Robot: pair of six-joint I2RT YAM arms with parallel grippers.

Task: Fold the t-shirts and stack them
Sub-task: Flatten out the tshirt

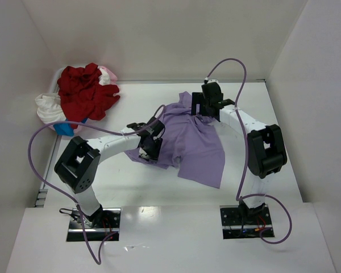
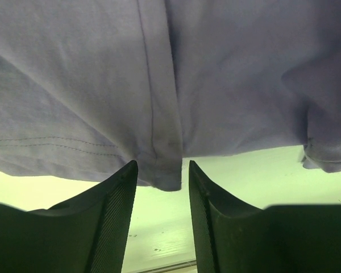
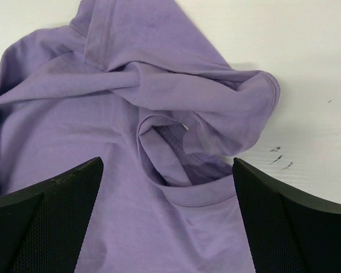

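Looks like we're at the flatten-it-out step on shirt number one. The lavender-purple cotton t-shirt (image 1: 196,151) is lying rumpled on the white surface (image 1: 131,185), nowhere near folded. The bright red t-shirt (image 1: 85,91), the white t-shirt (image 1: 47,108) and the pale pink t-shirt (image 1: 108,74) are bunched in a heap well away from both sets of jaws, untouched.

Left jaws: partway apart and not clamped on anything. A folded bit of the lavender hem, with a seam running down it, hangs right at the gap between the tips. The rest of the cloth spreads out beyond and to either side of them. Bare surface shows under the ribbed pads (image 2: 120,196).

Right jaws: spread wide and holding nothing. They hover straight over the twisted collar and sleeve area. The collar ring sits between the two pads, and a rolled sleeve curls off just past the pad on the picture's right (image 3: 284,227).

My guess at what's next: each side needs a proper pinch on an edge. That means the hem for the left, and the shoulder or collar edge for the right. Then pull apart so the body lies flat. The tricky part is the right side. That twist has several layers, so closing straight down would probably grab the whole knot instead of one edge.
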